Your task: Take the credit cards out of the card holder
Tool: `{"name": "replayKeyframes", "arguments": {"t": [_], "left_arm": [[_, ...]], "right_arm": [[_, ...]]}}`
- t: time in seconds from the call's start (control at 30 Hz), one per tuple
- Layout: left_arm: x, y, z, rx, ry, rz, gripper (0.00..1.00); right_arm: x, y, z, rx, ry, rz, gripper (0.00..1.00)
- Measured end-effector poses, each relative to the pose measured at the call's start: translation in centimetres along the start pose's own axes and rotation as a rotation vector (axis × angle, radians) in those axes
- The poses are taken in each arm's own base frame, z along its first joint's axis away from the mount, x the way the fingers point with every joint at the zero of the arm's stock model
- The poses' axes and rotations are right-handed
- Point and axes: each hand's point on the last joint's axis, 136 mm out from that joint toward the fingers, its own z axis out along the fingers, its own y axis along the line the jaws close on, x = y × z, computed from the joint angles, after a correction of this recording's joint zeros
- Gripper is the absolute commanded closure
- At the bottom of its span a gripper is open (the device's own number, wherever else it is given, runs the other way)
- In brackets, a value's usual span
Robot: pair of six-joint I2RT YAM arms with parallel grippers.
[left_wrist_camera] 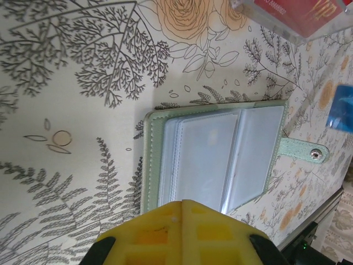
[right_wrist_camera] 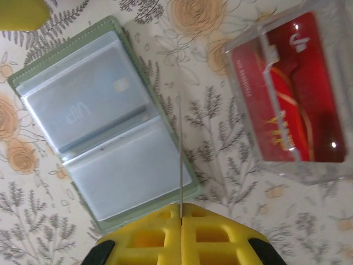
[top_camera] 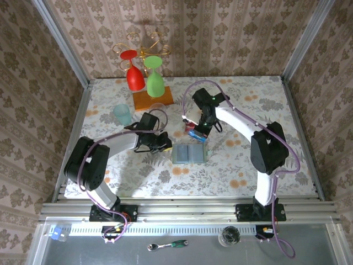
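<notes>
The card holder [top_camera: 189, 154] [left_wrist_camera: 215, 160] [right_wrist_camera: 105, 143], pale sage-green, is lying open like a book near the middle of the floral bench [top_camera: 265, 105], its clear sleeves facing up and its snap tab [left_wrist_camera: 309, 153] sticking out flat from one side. In the right wrist view a pale VIP card [right_wrist_camera: 83, 110] is showing through one sleeve; the contents of the neighbouring sleeve cannot be made out. Just beyond the holder, apart from it, a clear plastic box [top_camera: 189, 125] [left_wrist_camera: 292, 16] [right_wrist_camera: 287, 94] is holding red cards [right_wrist_camera: 292, 88]. The right tool [top_camera: 201, 131] [right_wrist_camera: 181, 207] is pointing down between holder and box, its yellow fingers pressed together on a thin sheet seen edge-on, which the other views show as a blue credit card [top_camera: 195, 133] [left_wrist_camera: 342, 115] [right_wrist_camera: 180, 149]. The left tool [top_camera: 162, 144] [left_wrist_camera: 182, 207] is sitting at the holder's left edge with its fingers fully together and nothing between them; whether it is touching the holder cannot be told. Farther back on the bench a teal tumbler [top_camera: 122, 114] is standing upright, and a red wine glass [top_camera: 134, 77] and a green wine glass [top_camera: 154, 83] are hanging upside down from a gilt rack [top_camera: 153, 98] with a wooden base. On the front ledge a ratchet wrench [top_camera: 168, 244] is lying beside a clear glass [top_camera: 229, 236].
</notes>
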Motion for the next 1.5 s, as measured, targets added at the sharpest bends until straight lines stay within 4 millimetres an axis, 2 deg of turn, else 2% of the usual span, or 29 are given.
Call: {"name": "replayKeyframes", "arguments": {"t": [0.33, 0.57, 0.73, 0.9, 1.07, 1.27, 1.5], "left_arm": [[0.2, 0.8, -0.6, -0.016, -0.010, -0.017, 0.95], [0.0, 1.2, -0.8, -0.027, -0.016, -0.028, 0.95], [0.0, 1.2, -0.8, -0.030, -0.017, -0.029, 0.95], [-0.1, 1.3, -0.8, -0.032, -0.018, -0.029, 0.95], [-0.1, 1.3, -0.8, -0.033, -0.019, -0.029, 0.94], [-0.1, 1.3, -0.8, -0.033, -0.019, -0.030, 0.94], [-0.1, 1.3, -0.8, -0.033, -0.019, -0.030, 0.94]], "right_arm": [[-2.3, -5.8, -2.0, 0.063, -0.040, -0.064, 1.00], [-4.3, -8.8, -2.7, 0.098, -0.067, -0.105, 0.99], [-5.0, -9.7, -1.9, 0.096, -0.062, -0.133, 0.98], [-4.7, -9.9, -0.6, 0.072, -0.034, -0.149, 0.95], [-4.0, -9.8, 0.8, 0.043, -0.001, -0.155, 0.83], [-4.1, -11.1, 0.7, 0.093, 0.001, -0.137, 0.82], [-5.2, -12.6, 0.5, 0.161, -0.040, -0.102, 0.80]]}}
